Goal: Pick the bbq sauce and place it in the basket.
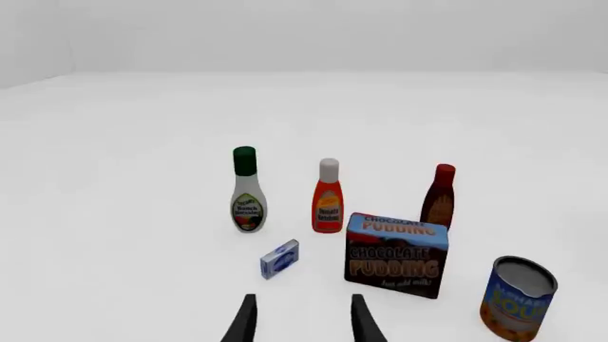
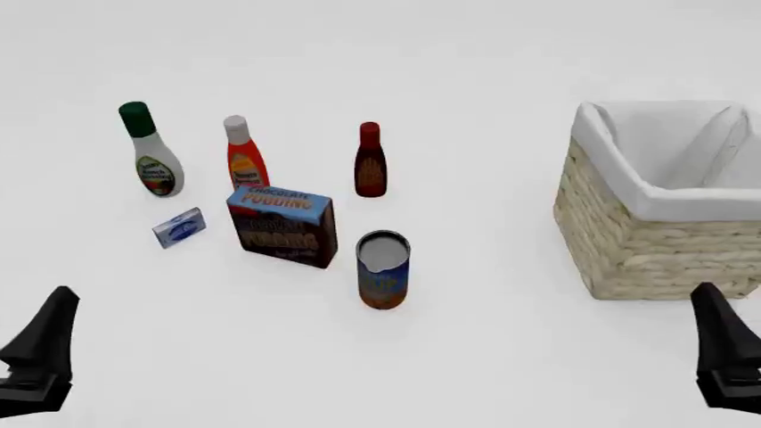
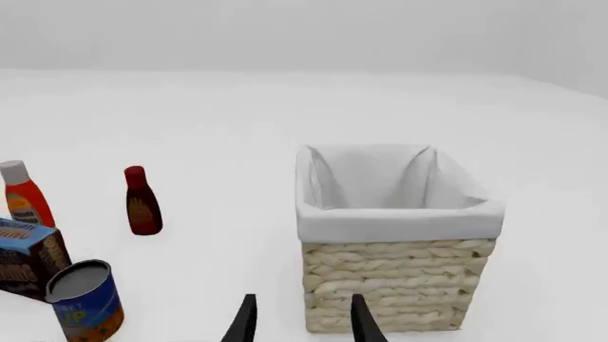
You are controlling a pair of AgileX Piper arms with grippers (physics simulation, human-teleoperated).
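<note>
Front view: bbq sauce (image 2: 370, 162) stands upright, cap up; left gripper (image 1: 302, 319) and right gripper (image 3: 302, 319) spread.

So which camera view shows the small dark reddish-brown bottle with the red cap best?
The front view: the small dark reddish-brown bottle with the red cap stands whole and unblocked. The right wrist view also shows it whole; in the left wrist view the blue chocolate pudding box hides its base.

Each gripper, the left gripper (image 2: 38, 357) and the right gripper (image 2: 728, 357), is matte black, with slim flat fingers (image 1: 245, 319) tapering to points.
</note>
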